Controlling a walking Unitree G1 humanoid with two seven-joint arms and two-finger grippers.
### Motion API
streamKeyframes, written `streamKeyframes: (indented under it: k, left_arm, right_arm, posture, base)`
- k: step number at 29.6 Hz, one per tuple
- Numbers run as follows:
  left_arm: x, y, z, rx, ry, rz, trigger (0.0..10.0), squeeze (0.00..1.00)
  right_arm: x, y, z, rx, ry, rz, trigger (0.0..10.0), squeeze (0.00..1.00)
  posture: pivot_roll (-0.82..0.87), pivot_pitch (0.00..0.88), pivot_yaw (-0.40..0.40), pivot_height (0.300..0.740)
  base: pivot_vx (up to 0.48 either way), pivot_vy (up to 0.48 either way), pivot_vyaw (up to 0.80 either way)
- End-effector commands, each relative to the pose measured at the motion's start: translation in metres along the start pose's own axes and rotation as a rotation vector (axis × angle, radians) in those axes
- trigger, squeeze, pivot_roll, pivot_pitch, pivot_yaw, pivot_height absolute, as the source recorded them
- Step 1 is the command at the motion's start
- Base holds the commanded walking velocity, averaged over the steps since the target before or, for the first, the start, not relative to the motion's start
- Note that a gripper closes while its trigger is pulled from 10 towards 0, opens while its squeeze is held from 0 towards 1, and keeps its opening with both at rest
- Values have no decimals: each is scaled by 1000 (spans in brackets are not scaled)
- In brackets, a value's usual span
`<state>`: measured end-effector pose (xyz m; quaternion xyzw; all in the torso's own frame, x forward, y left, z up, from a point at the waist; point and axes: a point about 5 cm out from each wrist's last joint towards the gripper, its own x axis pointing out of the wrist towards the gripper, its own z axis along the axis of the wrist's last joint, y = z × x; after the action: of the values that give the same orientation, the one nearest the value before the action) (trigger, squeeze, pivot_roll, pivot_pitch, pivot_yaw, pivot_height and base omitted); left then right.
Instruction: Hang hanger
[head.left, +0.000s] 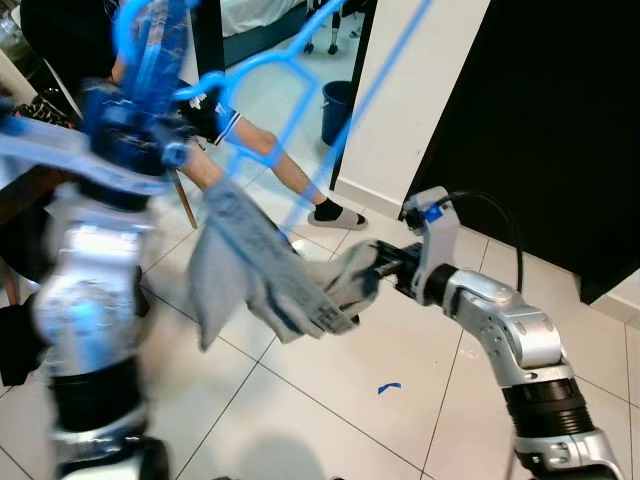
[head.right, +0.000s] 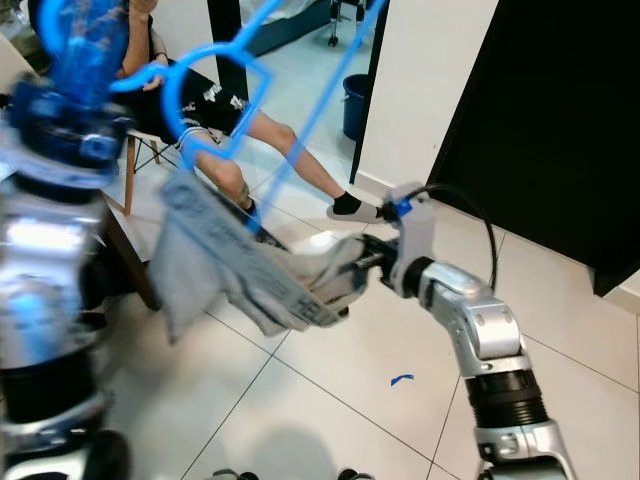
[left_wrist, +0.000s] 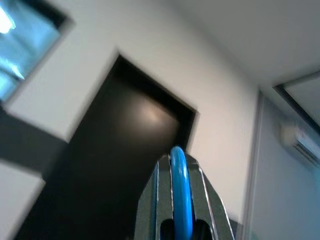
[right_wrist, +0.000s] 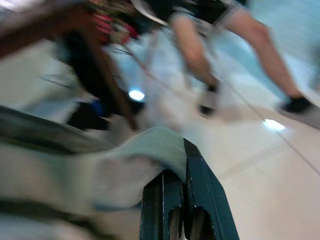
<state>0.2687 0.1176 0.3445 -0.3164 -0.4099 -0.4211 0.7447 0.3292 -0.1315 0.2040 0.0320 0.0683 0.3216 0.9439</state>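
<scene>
Up at head height our left gripper (head.left: 150, 45) is clamped on the blue hanger (head.left: 290, 75), its bar pinched between the fingers (left_wrist: 200, 200). Lower down, our right gripper (head.left: 385, 270) is closed on a corner of the grey garment (head.left: 260, 275) draped from it. We judge this the carry step; next we need a rail to hook onto, none yet visible. A seated person (head.left: 260, 150) is nearby.

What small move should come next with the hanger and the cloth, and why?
Probably the right gripper should keep hold of the grey cloth while the left lowers the hanger. It is shut on one end while the cloth already drapes from the blue hanger, which the raised left gripper holds, so keeping it shut holds the cloth taut as the hanger comes down.
</scene>
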Motion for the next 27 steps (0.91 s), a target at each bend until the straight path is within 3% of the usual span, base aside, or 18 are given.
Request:
streamKeyframes:
  k: [1,3,6,8,9,12,13,14,17,19,23,24,25,27]
  left_arm:
    - [5,7,-24,24,13,86,10000,0]
    - [7,10,-29,27,9,121,10000,0]
    - [6,28,-35,161,51,205,10000,0]
    - [-1,44,-30,236,71,284,10000,0]
    - [-13,54,-24,346,109,328,10000,0]
    - [-18,58,-21,380,110,358,10000,0]
    - [-33,72,1,503,113,425,10000,0]
    - [-41,78,17,585,116,461,10000,0]
    - [-53,86,42,710,110,526,10000,0]
    - [-63,87,47,746,129,553,10000,0]
    - [-80,82,41,780,221,543,10000,0]
    - [-94,79,35,780,292,534,10000,0]
    - [-94,79,35,780,292,534,10000,0]
    - [-107,73,28,775,372,525,10000,0]
  right_arm:
    - [0,12,4,60,-41,70,0,0]
    - [2,16,6,67,-52,94,0,0]
    - [7,26,3,34,-28,134,0,0]
    - [7,26,-7,-9,34,117,0,0]
    - [4,22,-14,-19,62,88,0,0]
    - [2,20,-16,-9,69,67,0,0]
    - [-5,0,-19,-39,78,-65,1333,0]
    - [-10,-13,-19,-50,78,-138,10000,0]
    - [-20,-30,-22,-51,78,-234,10000,0]
    - [-24,-33,-24,-37,64,-260,10000,0]
    - [-29,-33,-22,-14,16,-272,10000,0]
    - [-34,-34,-21,-15,-2,-302,10000,0]
    - [-34,-34,-21,-15,-2,-302,10000,0]
    - [-37,-33,-19,-9,-29,-307,10000,0]
  posture:
    - [79,114,-61,740]
    - [79,114,-61,740]
    - [72,122,-61,740]
    - [71,135,-60,740]
    - [73,139,-61,740]
    - [72,137,-61,740]
    - [68,130,-65,740]
    - [69,134,-73,740]
    - [70,139,-78,740]
    - [76,144,-83,740]
    - [82,146,-85,740]
    - [85,146,-87,740]
    - [85,146,-87,740]
    - [91,148,-90,740]
  base:
    - [0,0,0]
    - [0,0,0]
    - [0,0,0]
    - [0,0,0]
    - [0,0,0]
    - [0,0,0]
    - [0,0,0]
    - [0,0,0]
    - [0,0,0]
    - [0,0,0]
    - [0,0,0]
    - [0,0,800]
    - [0,0,800]
    - [0,0,800]
